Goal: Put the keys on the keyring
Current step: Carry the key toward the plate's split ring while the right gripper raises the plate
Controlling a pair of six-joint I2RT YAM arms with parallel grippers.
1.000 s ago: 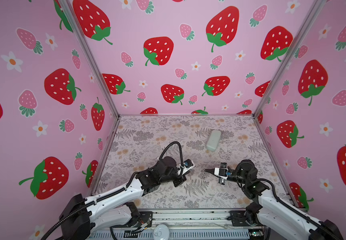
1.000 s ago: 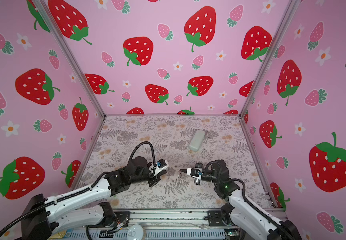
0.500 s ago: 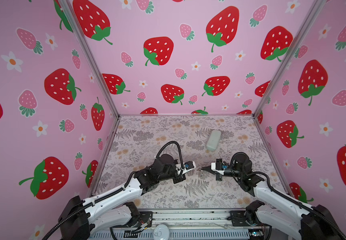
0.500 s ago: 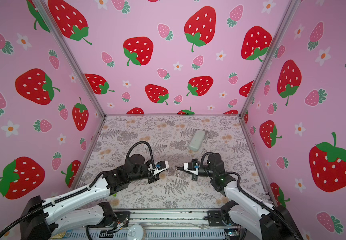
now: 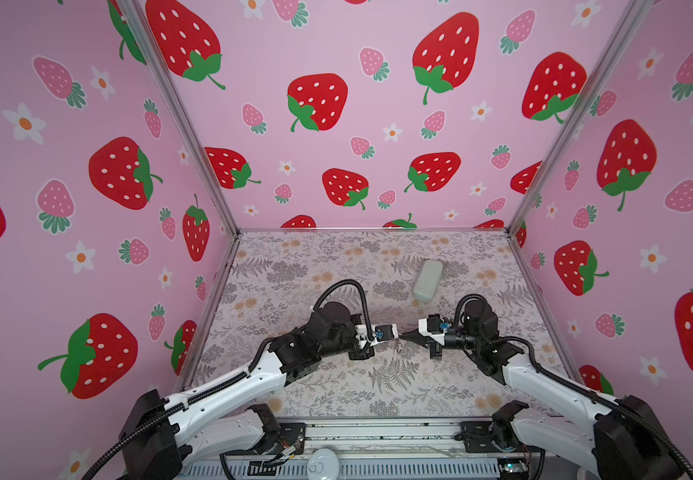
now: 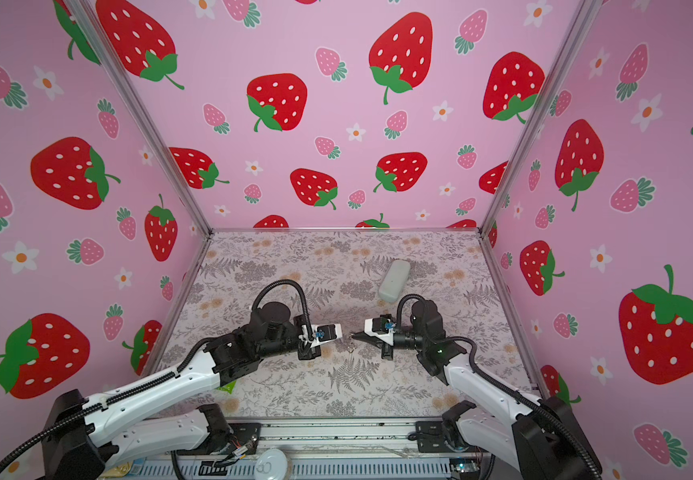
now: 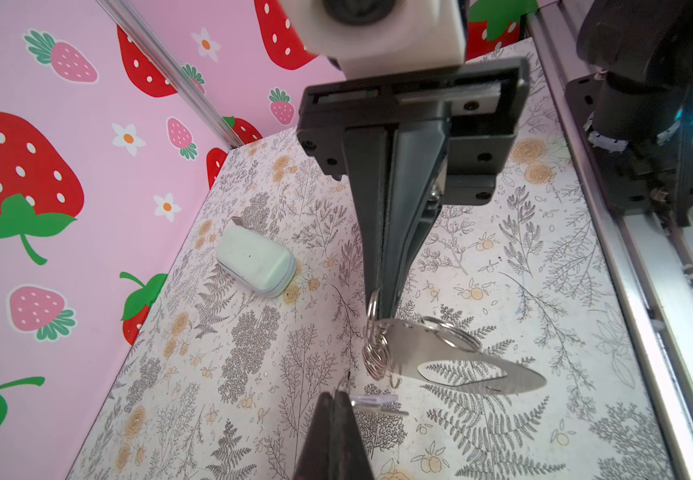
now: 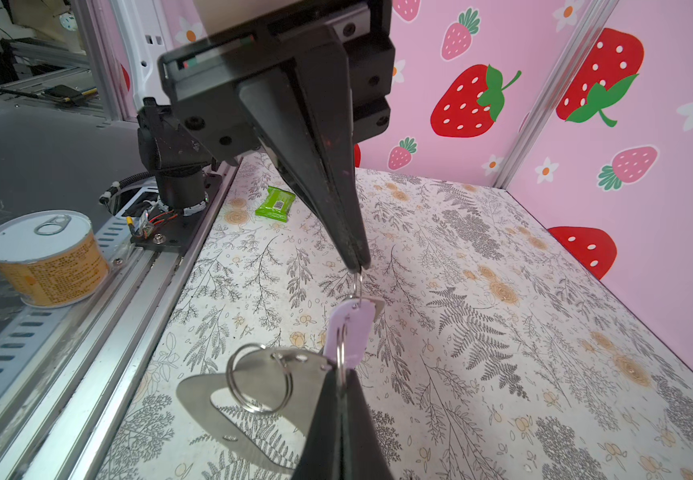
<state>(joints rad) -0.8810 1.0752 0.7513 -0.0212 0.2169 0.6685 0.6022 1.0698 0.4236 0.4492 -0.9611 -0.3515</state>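
Left gripper [image 8: 357,266] pinches the keys [image 8: 353,328] by their small ring [image 8: 358,286]; right gripper [image 8: 336,376] clamps the keyring [image 8: 195,392]. Both seem light, stiff and slippery, so thin edges suit gripping.

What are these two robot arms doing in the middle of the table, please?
The left pincer and the right pincer meet tip to tip above the middle of the floral table. The left one is shut on a small ring from which the lilac-headed keys hang. The right one is shut on the keyring, a flat grey loop with split rings. Keys and keyring overlap, but I cannot tell whether a key is already threaded on. A pale green case lies farther back.
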